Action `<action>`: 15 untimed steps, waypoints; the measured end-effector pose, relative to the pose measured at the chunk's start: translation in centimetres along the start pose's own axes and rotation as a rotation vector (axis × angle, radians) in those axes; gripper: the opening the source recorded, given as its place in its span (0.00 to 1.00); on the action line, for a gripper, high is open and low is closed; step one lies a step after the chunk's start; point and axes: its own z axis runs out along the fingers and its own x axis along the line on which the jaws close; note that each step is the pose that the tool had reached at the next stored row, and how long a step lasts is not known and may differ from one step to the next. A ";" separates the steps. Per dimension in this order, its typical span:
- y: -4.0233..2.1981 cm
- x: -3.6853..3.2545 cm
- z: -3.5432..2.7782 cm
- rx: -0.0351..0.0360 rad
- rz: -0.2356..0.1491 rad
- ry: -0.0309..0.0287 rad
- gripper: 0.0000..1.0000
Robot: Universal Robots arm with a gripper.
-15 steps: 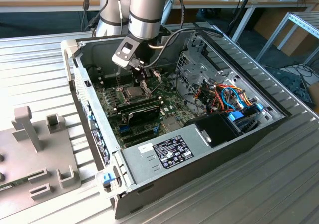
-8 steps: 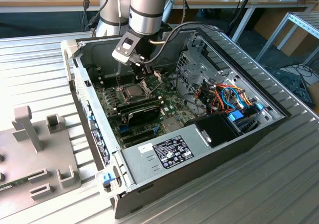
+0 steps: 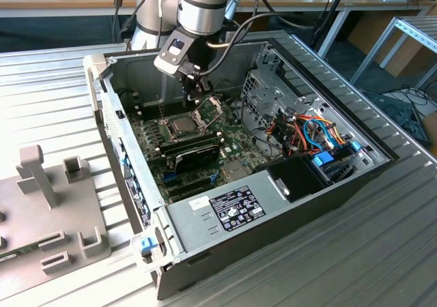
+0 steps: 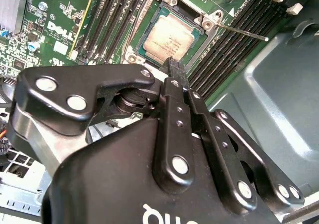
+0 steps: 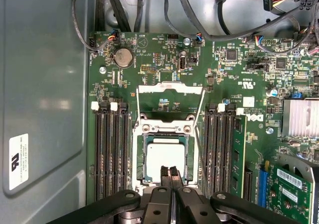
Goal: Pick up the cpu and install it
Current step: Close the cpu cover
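The cpu (image 5: 167, 153) lies flat in its socket on the green motherboard (image 5: 149, 59), silver-grey top up. In the second wrist view the cpu (image 4: 169, 36) lies just beyond the fingertips. My gripper (image 5: 169, 172) hangs over the chip's near edge with its two black fingers pressed together and nothing between them. In the exterior view the gripper (image 3: 199, 92) hovers inside the open computer case, a little above the socket and cpu (image 3: 182, 124). The hinged socket frame (image 5: 169, 100) is swung open, away from the chip.
Black memory slots (image 5: 112, 154) flank the socket on both sides. A thin socket lever (image 4: 244, 33) sticks out beside the frame. The drive cage and coloured cables (image 3: 307, 133) fill the case at the exterior view's right. A grey fixture (image 3: 48, 211) stands outside the case.
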 end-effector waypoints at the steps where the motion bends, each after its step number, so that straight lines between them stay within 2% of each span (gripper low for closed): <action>1: 0.00 0.00 0.00 0.0000 0.000 -0.0001 0.11; 15: 0.10 -0.01 -0.29 0.0000 0.000 -0.0001 0.11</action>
